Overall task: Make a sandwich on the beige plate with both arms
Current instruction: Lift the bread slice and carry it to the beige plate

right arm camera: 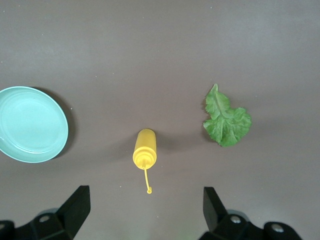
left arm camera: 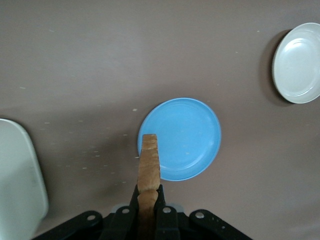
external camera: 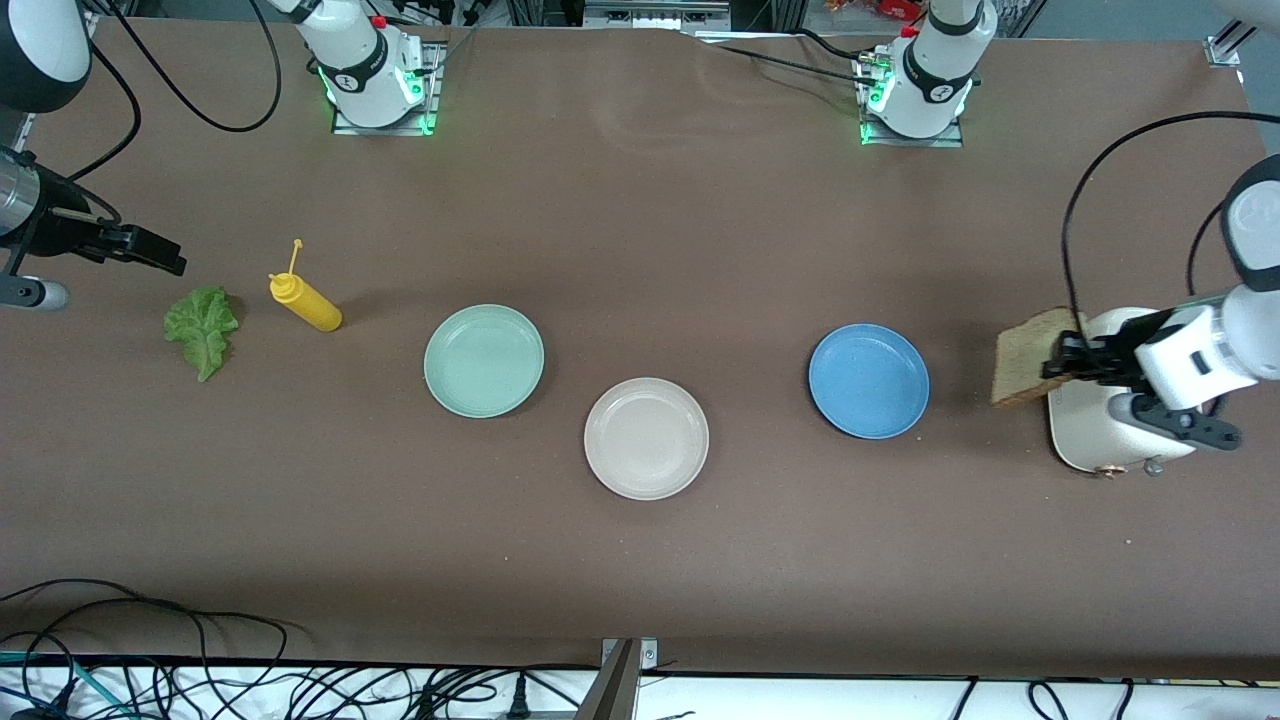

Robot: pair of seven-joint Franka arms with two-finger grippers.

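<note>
Nearest your camera sits the beige plate, bare. Scanning from the right arm's end, you see the right gripper with its fingers spread wide, hanging over the table beside the lettuce leaf. Next come the yellow squeeze bottle, the mint-green plate, then the blue plate. Your left gripper pinches a bread slice upright on its edge, above the white toaster.
</note>
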